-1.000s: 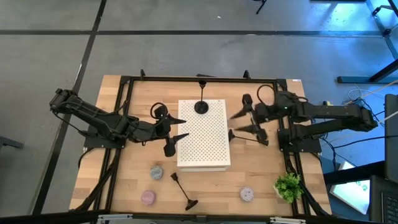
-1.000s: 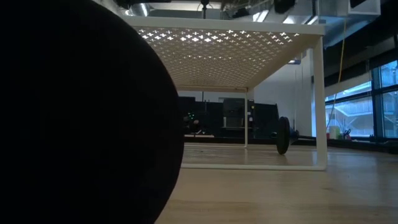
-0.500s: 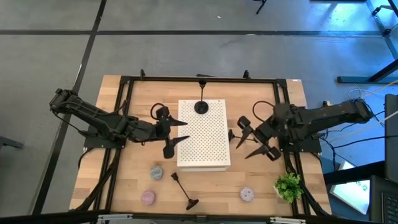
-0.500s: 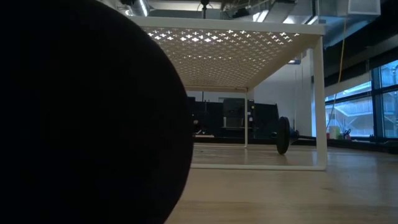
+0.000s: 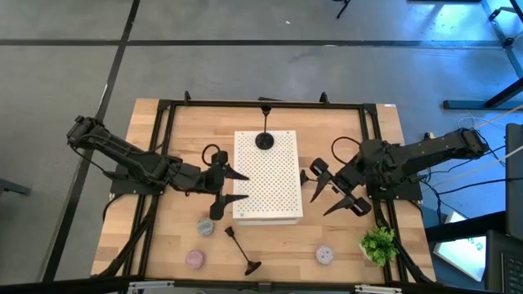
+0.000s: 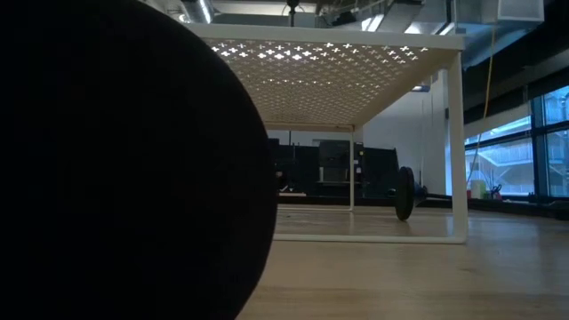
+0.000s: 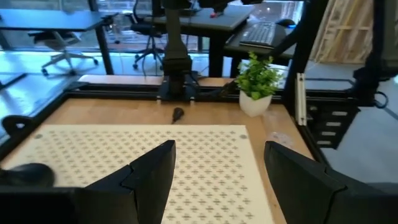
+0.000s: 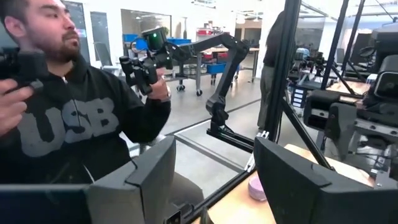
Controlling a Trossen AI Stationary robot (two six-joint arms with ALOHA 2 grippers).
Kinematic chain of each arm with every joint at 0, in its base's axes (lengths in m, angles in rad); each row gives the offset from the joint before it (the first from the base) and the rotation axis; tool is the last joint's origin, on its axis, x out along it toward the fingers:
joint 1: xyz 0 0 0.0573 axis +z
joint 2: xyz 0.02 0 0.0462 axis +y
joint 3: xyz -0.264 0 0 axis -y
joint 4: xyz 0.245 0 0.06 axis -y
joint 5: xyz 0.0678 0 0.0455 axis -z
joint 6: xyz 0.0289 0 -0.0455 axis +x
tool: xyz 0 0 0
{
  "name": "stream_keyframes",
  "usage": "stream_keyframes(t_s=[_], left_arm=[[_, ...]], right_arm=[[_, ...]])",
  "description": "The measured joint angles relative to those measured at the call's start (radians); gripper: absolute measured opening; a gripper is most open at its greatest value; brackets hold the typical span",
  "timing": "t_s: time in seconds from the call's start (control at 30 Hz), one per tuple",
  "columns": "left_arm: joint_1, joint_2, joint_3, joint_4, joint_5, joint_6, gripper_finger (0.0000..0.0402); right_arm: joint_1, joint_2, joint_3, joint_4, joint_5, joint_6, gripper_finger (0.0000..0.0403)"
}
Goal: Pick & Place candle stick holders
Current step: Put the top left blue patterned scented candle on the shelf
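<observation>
One black candle stick holder stands upright on its round base at the far end of the white perforated board. A second black holder lies on its side on the table near the front edge; its round base fills the left of the low view. A grey puck, a pink puck and a lavender puck rest flat on the table. My left gripper is open and empty at the board's left edge. My right gripper is open and empty to the right of the board.
A small green plant stands at the near right corner. A black frame runs around the table. A dark disc shows on the table at the board's right side. A person stands beyond the table's near edge.
My right gripper has gone toward the table's near edge and turned, so its fingers now slant toward the near left. My left gripper has gone a little toward the near edge along the board's left side. Both stay open and empty.
</observation>
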Motion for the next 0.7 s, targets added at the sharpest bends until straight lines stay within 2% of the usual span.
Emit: stream_keyframes(t_s=[0.13,0.23,0.33,0.57,0.7], left_arm=[[-0.031,0.007,0.0,0.0,-0.043,-0.052,0.0242],[-0.066,0.026,0.0,0.005,-0.108,-0.102,0.0242],[-0.103,0.056,0.0,0.035,-0.187,-0.15,0.0242],[-0.183,0.144,0.001,0.19,-0.308,-0.227,0.0242],[-0.242,0.205,0.05,0.21,-0.433,-0.243,0.0242]], right_arm=[[-0.009,0.0,0.0,-0.011,0.0,-0.006,0.022],[-0.015,0.0,0.0,-0.021,0.0,0.071,0.022],[-0.003,0.0,0.0,-0.059,0.0,0.075,0.022],[0.111,0.0,0.0,-0.087,0.002,0.059,0.022],[0.178,-0.003,0.0,-0.113,0.091,0.071,0.022]])
